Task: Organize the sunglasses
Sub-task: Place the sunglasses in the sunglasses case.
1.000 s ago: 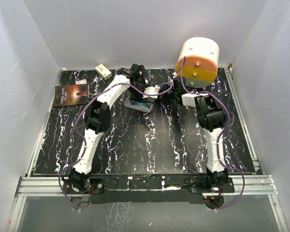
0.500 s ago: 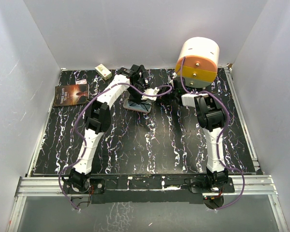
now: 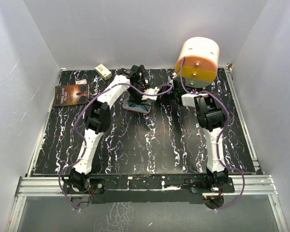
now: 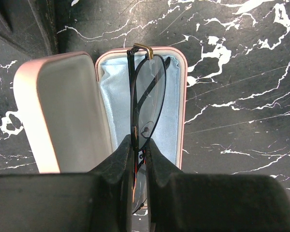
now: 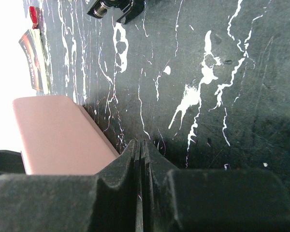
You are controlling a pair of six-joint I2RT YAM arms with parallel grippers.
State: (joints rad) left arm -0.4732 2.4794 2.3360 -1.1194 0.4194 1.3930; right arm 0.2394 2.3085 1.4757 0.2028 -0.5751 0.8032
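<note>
The sunglasses (image 4: 148,94), thin and dark-framed, are held edge-on between my left gripper's (image 4: 139,147) fingers. They hang over the open pink case (image 4: 184,96), with their far tip at the case's far end. The case is lined with the light blue cloth (image 4: 113,101), and its lid (image 4: 63,111) lies open to the left. In the top view the left gripper (image 3: 141,94) is over the case (image 3: 137,105) at the table's back middle. My right gripper (image 5: 141,145) is shut and empty, low over the table beside the case's pink outer side (image 5: 58,130); it also shows in the top view (image 3: 160,93).
A dark book (image 3: 71,94) lies at the back left and also shows in the right wrist view (image 5: 36,60). A small beige box (image 3: 103,72) sits near the back wall. A large white, orange and yellow cylinder (image 3: 198,60) stands at the back right.
The left gripper with the sunglasses and the pink case under it have barely moved. The right arm has barely moved.
</note>
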